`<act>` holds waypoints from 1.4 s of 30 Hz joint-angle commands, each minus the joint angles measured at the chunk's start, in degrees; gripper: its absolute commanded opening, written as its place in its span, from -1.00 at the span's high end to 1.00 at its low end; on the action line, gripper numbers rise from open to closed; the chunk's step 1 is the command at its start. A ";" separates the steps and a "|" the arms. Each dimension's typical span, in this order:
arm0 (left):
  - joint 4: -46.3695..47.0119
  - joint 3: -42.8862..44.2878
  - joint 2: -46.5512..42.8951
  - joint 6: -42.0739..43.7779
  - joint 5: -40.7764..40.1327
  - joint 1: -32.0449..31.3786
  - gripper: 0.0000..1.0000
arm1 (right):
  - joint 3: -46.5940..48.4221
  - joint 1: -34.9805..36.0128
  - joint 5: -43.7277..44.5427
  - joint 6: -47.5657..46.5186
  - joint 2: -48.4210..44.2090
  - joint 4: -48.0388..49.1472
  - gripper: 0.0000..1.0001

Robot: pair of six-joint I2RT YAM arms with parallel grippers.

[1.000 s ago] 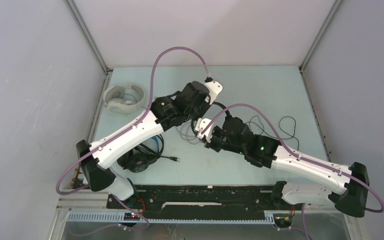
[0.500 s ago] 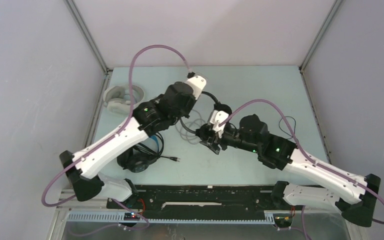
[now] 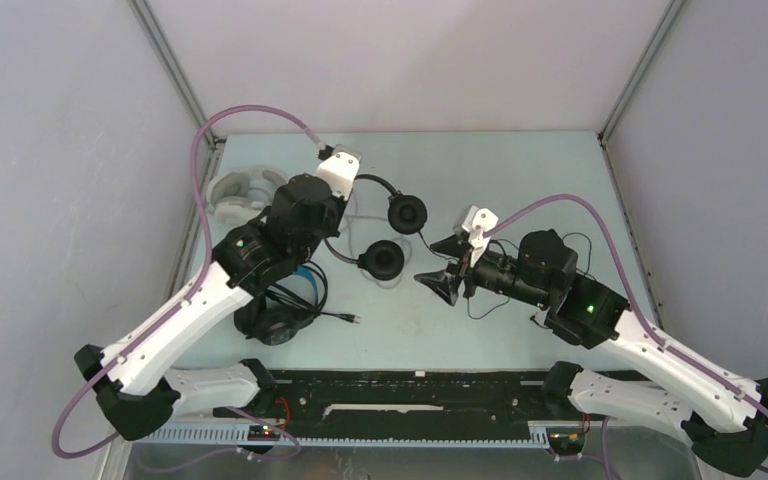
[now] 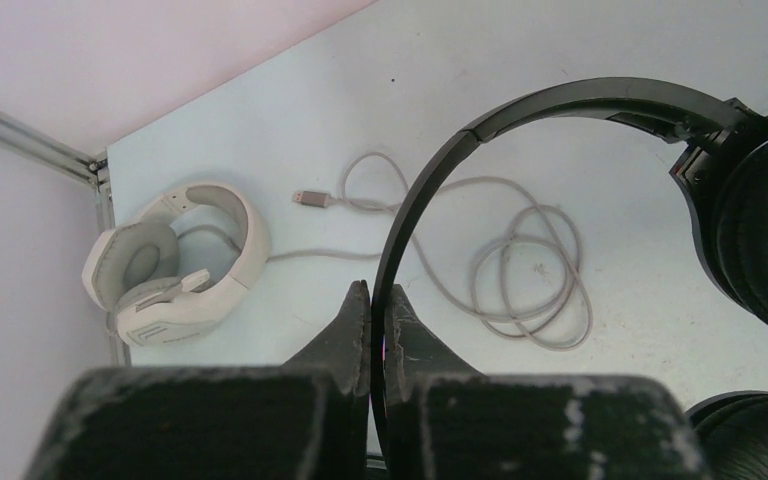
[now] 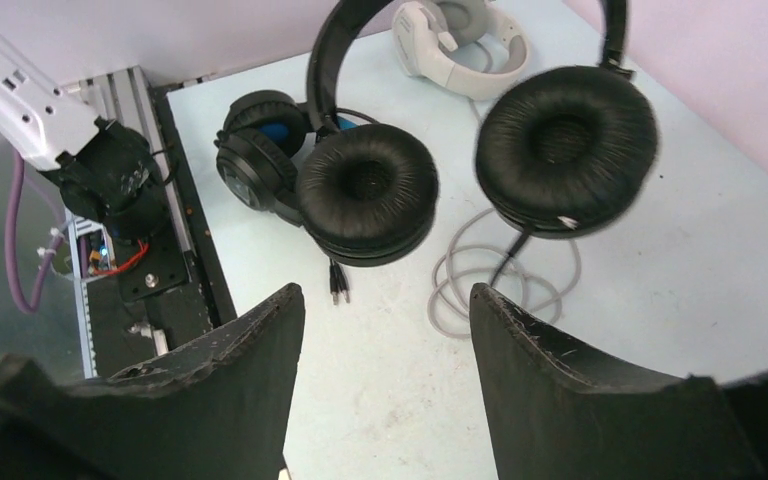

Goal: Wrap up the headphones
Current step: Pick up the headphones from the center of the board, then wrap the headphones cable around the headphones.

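My left gripper (image 4: 372, 292) is shut on the thin headband (image 4: 430, 190) of the small black on-ear headphones. Their two round ear cups (image 5: 370, 190) (image 5: 565, 145) hang over the middle of the table (image 3: 520, 170), seen from above as two black discs (image 3: 407, 213). My right gripper (image 5: 385, 295) stands open and empty just right of the cups, its fingertips (image 3: 430, 277) pointing at them. The white over-ear headphones (image 4: 175, 260) lie at the far left, their grey cable (image 4: 520, 270) looped loosely beneath the cups. The black headphones with blue (image 5: 260, 150) lie near left.
A thin black cord (image 3: 572, 245) trails on the table behind my right arm. Two jack plugs (image 5: 338, 285) lie in front of the black-and-blue pair. A black rail (image 3: 410, 385) runs along the near edge, and enclosure walls stand on three sides.
My left arm has swung left, carrying the thin black headphones by the headband. My right gripper has opened and drawn back to the right, away from the cups.
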 commanded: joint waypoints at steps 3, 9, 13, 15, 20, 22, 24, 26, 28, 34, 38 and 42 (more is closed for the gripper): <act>6.10 -3.20 -5.93 -0.25 -0.37 1.42 1.00 | 1.41 -0.66 3.01 3.03 -0.76 1.37 -0.27; 7.78 -6.11 -10.11 -2.28 3.82 2.07 1.00 | -3.40 -0.36 0.54 -1.80 -2.75 6.04 -0.29; 10.42 -8.59 -12.44 -1.98 4.09 2.07 1.00 | -4.03 -0.34 3.57 5.18 -4.33 13.92 -0.26; 11.32 -9.36 -13.16 -1.34 4.09 2.07 1.00 | -4.03 -0.40 7.60 10.99 -4.81 16.79 -0.26; 13.17 -10.26 -14.98 -0.90 6.62 2.07 1.00 | -4.03 0.08 -0.69 6.04 -3.83 16.10 -0.29; 11.41 -8.89 -15.21 -2.42 7.81 2.07 1.00 | -4.03 0.68 -2.90 0.68 -3.47 14.09 -0.32; 8.77 -6.39 -15.07 -5.32 8.65 2.07 1.00 | -4.03 1.09 -2.05 -1.89 -3.88 13.38 -0.35; 7.63 -4.76 -15.39 -7.31 9.72 2.07 1.00 | -4.30 1.09 -1.63 -3.34 -4.08 13.57 -0.36; 7.48 -3.98 -15.69 -7.96 11.34 2.07 1.00 | -5.46 1.05 -1.19 -5.10 -3.80 14.77 -0.36; 6.00 -2.80 -15.22 -8.21 10.60 2.07 1.00 | -9.65 1.10 1.90 -6.96 -3.41 17.24 -0.34; 6.21 -2.82 -15.95 -9.06 7.57 2.07 1.00 | -13.71 1.31 7.83 -3.66 -4.72 20.06 -0.31; 7.25 -3.14 -17.28 -10.23 6.23 2.16 1.00 | -18.86 0.98 8.28 -2.81 -6.62 23.56 -0.32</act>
